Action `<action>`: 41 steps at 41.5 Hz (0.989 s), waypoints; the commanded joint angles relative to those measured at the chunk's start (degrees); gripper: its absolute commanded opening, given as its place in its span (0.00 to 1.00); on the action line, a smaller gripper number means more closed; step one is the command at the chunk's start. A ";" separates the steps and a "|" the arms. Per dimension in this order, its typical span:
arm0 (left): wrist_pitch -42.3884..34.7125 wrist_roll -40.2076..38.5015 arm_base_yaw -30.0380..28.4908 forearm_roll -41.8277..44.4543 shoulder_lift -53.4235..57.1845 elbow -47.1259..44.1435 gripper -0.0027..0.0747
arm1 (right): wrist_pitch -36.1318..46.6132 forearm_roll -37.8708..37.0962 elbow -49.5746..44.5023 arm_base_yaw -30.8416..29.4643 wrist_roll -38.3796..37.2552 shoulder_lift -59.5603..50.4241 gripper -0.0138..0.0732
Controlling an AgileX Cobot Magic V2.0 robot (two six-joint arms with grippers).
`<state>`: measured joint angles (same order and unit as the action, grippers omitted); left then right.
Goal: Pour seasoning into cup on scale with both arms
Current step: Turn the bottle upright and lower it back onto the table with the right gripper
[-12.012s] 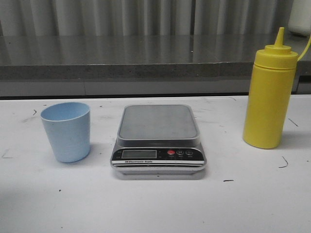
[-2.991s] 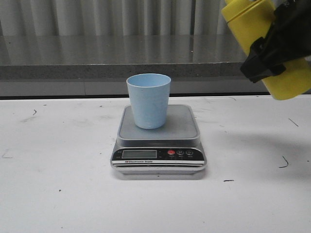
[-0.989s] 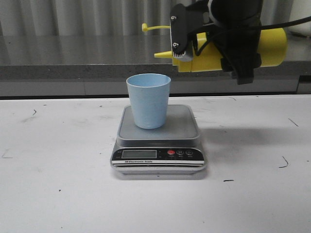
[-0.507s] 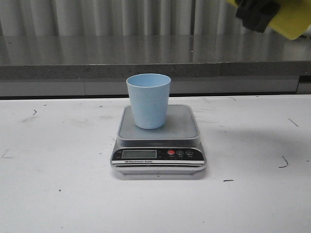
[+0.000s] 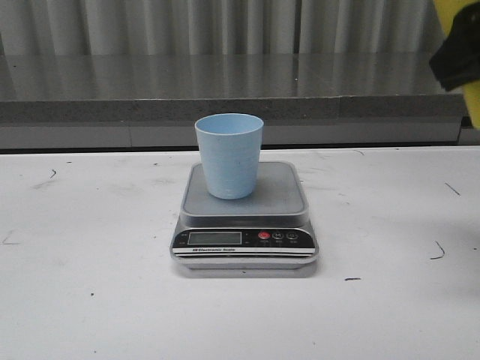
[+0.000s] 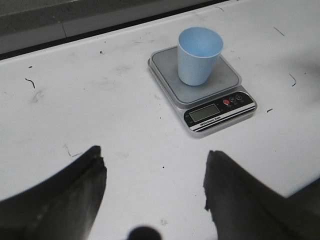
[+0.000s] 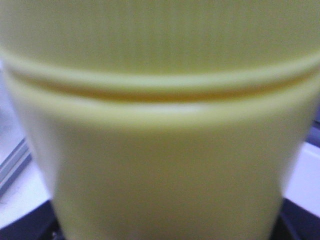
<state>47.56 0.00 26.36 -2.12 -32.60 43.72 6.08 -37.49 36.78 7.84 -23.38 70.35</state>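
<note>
Centrally, a white table point(image 5: 90, 300), scuffed with small dark marks, carries everything at rest; behind it runs a grey ledge point(image 5: 150, 94) below a pale ribbed wall point(image 5: 150, 26).

Seasoning bottle point(image 7: 160, 150): yellow plastic, held up at the far right of the front view, well clear of the table and well apart from the scale. Only slivers show there, above and below the black gripper. In the right wrist view its body fills the field, blurred, with a raised band running across it.

Scale point(image 5: 244, 196): flat, with a square silver-grey platform. It lies at the middle of the table, and its black front panel point(image 5: 244, 239) faces the viewer. The panel bears an LCD display point(image 5: 214, 238) and a red button point(image 5: 264, 235) beside two dark ones. No reading can be made out on the display.

Cup point(image 5: 229, 155): light blue, tapered, handleless. It stands upright on the platform, roughly centred, mouth open upward. Nothing can be made out inside it from the left wrist view.

Right gripper point(image 5: 456, 61): a black mass at the right edge of the front view, closed around the yellow bottle.

Left gripper point(image 6: 155, 185): seen only in its own wrist view, its two dark fingers point(image 6: 75, 192) spread wide with nothing between them. It hangs above bare table, well short of the scale.
</note>
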 commanded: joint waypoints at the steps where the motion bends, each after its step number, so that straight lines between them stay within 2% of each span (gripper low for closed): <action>1: -3.95 -0.31 -0.07 -0.40 -0.17 1.43 0.59 | 17.85 -0.96 -2.39 -4.64 -0.17 0.61 0.51; 5: -3.95 -0.31 -0.07 -0.40 -0.17 1.43 0.59 | 22.86 -0.97 -3.23 -7.81 0.00 4.42 0.51; 11: -3.95 -0.31 -0.07 -0.40 -0.17 1.43 0.59 | 30.57 0.74 -3.17 -9.51 0.25 9.88 0.51; 21: -3.95 -0.31 -0.07 -0.40 -0.17 1.43 0.59 | 46.31 8.39 -3.12 -9.76 11.31 20.56 0.51; 29: -3.95 -0.31 -0.07 -0.40 -0.17 1.43 0.59 | 58.24 14.37 -3.12 -9.76 13.56 27.94 0.51; 34: -3.95 -0.31 -0.07 -0.40 -0.17 1.43 0.59 | 61.98 15.50 -1.62 -9.76 13.56 32.40 0.51; 41: -3.95 -0.31 -0.07 -0.40 -0.17 1.43 0.59 | 62.57 15.54 1.50 -9.76 13.56 36.80 0.51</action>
<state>47.56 0.00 26.36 -2.12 -32.60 43.72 60.77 -23.39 35.62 -1.55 -10.75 108.05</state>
